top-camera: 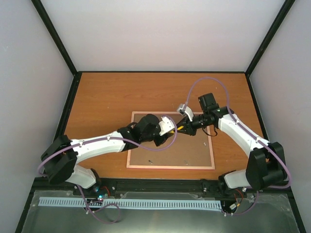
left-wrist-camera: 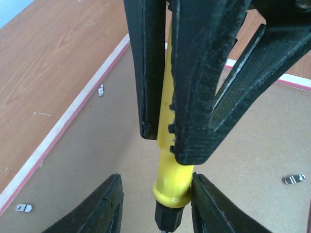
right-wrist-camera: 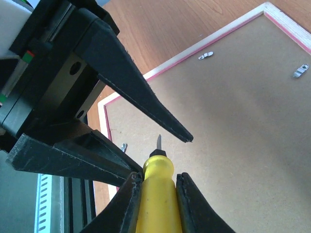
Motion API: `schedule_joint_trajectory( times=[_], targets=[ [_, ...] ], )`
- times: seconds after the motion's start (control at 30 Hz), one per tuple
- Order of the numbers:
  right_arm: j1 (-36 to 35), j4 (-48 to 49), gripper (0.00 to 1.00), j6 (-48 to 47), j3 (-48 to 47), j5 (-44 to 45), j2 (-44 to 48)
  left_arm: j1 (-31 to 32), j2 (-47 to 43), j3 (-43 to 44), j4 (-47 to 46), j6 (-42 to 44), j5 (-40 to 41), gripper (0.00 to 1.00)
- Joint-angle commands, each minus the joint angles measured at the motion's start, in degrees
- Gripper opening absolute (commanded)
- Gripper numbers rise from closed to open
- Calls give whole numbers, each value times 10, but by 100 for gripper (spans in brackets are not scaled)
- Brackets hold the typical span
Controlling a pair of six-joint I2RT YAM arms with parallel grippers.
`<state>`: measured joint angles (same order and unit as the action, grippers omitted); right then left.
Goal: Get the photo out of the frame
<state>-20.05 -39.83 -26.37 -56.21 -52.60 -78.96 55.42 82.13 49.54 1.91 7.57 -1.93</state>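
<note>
The frame point(top-camera: 170, 168) lies face down in the middle of the table, its pale pink edge around a plain brown backing board point(top-camera: 192, 151). The photo is hidden under the board. My right gripper point(top-camera: 187, 127) is shut on a yellow-handled screwdriver point(right-wrist-camera: 158, 204), blade pointing over the board. My left gripper point(left-wrist-camera: 156, 175) is open around the screwdriver's collar point(left-wrist-camera: 172, 187), its right finger touching the handle. In the right wrist view, my right gripper point(right-wrist-camera: 158, 175) pinches the handle, and the frame's edge point(right-wrist-camera: 228, 26) runs behind.
Small metal tabs point(left-wrist-camera: 100, 90) point(left-wrist-camera: 293, 179) sit along the backing board's edges, also in the right wrist view point(right-wrist-camera: 206, 56). Bare wooden table point(top-camera: 121, 92) surrounds the frame. Enclosure walls stand on three sides. Both arms meet over the frame's upper middle.
</note>
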Motion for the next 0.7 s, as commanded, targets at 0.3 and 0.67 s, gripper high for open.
schedule_joint_trajectory(
  times=[0.3,0.67],
  targets=[
    [0,-16,3,-12,-21,-26,-18,8,16,35,-25,56,-38,25],
    [0,-27,5,-20,-27,-52,-18,9,12,16,-44,51,-64,22]
  ],
)
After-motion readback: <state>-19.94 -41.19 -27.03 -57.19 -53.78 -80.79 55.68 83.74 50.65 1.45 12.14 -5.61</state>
